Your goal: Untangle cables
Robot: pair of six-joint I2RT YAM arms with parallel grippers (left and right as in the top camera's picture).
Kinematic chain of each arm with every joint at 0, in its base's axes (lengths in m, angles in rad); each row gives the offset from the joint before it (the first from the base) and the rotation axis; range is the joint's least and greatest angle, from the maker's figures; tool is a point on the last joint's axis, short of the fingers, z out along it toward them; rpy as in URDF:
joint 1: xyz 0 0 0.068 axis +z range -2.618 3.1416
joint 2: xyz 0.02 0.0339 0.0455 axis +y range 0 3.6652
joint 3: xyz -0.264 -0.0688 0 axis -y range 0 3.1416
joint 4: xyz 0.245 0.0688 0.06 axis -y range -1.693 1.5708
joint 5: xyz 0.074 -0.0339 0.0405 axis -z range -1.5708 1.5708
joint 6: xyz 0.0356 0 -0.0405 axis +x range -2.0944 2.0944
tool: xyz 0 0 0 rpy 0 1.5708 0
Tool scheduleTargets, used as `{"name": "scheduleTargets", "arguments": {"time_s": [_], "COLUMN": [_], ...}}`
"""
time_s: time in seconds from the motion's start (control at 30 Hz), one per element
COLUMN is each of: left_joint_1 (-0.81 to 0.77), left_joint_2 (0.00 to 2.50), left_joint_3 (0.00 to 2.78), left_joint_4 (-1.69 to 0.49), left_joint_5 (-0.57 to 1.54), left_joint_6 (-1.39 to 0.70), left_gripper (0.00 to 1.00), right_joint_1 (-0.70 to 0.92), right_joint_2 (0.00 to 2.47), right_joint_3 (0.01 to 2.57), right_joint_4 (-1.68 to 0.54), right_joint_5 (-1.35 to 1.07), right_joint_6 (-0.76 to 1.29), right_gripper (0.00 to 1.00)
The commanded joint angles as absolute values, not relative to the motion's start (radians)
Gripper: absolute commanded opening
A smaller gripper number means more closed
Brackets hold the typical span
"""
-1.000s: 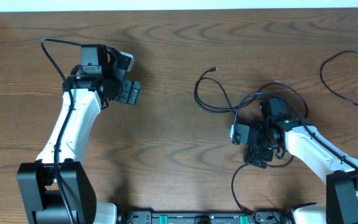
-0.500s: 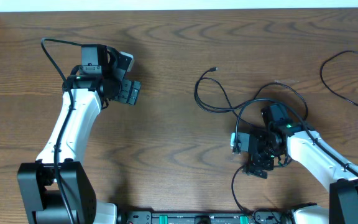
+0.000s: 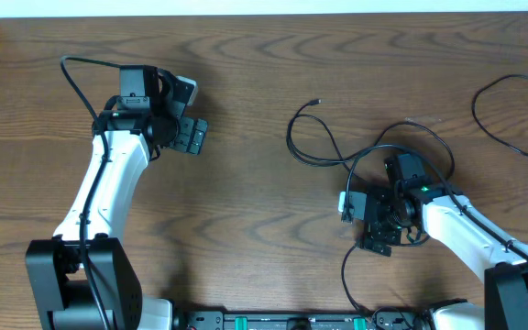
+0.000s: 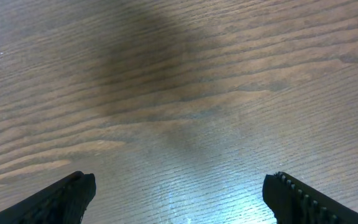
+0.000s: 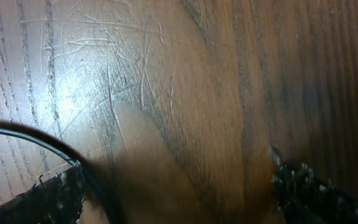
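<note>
Surface: dark brown wood (image 3: 264, 229) with strong grain, scuffed and shiny in the right wrist view.
Room: a white strip (image 3: 264, 7) runs along the far edge; nothing more of the room shows.
Left jaws: wide apart, both fingers (image 4: 67, 198) low in the left wrist view with only bare wood between them. They hang over the far left part of the surface.
Right jaws: wide apart, holding nothing, low over the near right part.
Looped black cable (image 3: 291, 137): its plug end lies free toward the centre. From there it curls round and lies around and under the right wrist.
Cable at the right jaws: in the right wrist view a black strand (image 5: 23, 132) sweeps in from the left and passes just beside the left-hand finger (image 5: 48, 199); blur hides whether they touch.
Second black cable (image 3: 475, 108): at the far right edge, well apart from both jaws.
Thin black strand (image 3: 345, 273): runs from beneath the right jaws to the near edge.
Open room: broad bare wood across the centre and between the two arms.
</note>
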State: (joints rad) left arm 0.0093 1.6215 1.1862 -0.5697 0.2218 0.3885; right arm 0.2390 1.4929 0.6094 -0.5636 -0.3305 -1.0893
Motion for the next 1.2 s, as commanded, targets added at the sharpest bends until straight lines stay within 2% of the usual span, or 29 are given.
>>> {"name": "scheduleTargets", "arguments": {"time_s": [0.0, 0.37, 0.83, 1.0, 1.17], "left_joint_1": [0.011, 0.011, 0.011, 0.011, 0.011], "left_joint_2": [1.629, 1.629, 1.629, 1.629, 1.629], "left_joint_3": [1.195, 1.195, 1.195, 1.195, 1.195], "left_joint_4": [-0.571, -0.571, -0.571, -0.571, -0.571], "left_joint_5": [0.216, 0.216, 0.216, 0.216, 0.216], "left_joint_6": [0.379, 0.379, 0.379, 0.379, 0.379], "left_gripper": [0.91, 0.91, 0.91, 0.91, 0.91], "right_joint_1": [0.244, 0.243, 0.243, 0.244, 0.243], "right_joint_2": [1.605, 1.705, 1.723, 1.723, 1.723], "right_joint_3": [0.528, 0.527, 0.527, 0.529, 0.529], "right_joint_4": [-0.574, -0.484, -0.026, 0.054, 0.116], "right_joint_5": [-0.185, -0.112, 0.051, 0.054, 0.054], "right_joint_6": [-1.047, -1.044, -1.05, -1.083, -1.116], "right_gripper": [0.96, 0.98, 0.96, 0.91, 0.91]}}
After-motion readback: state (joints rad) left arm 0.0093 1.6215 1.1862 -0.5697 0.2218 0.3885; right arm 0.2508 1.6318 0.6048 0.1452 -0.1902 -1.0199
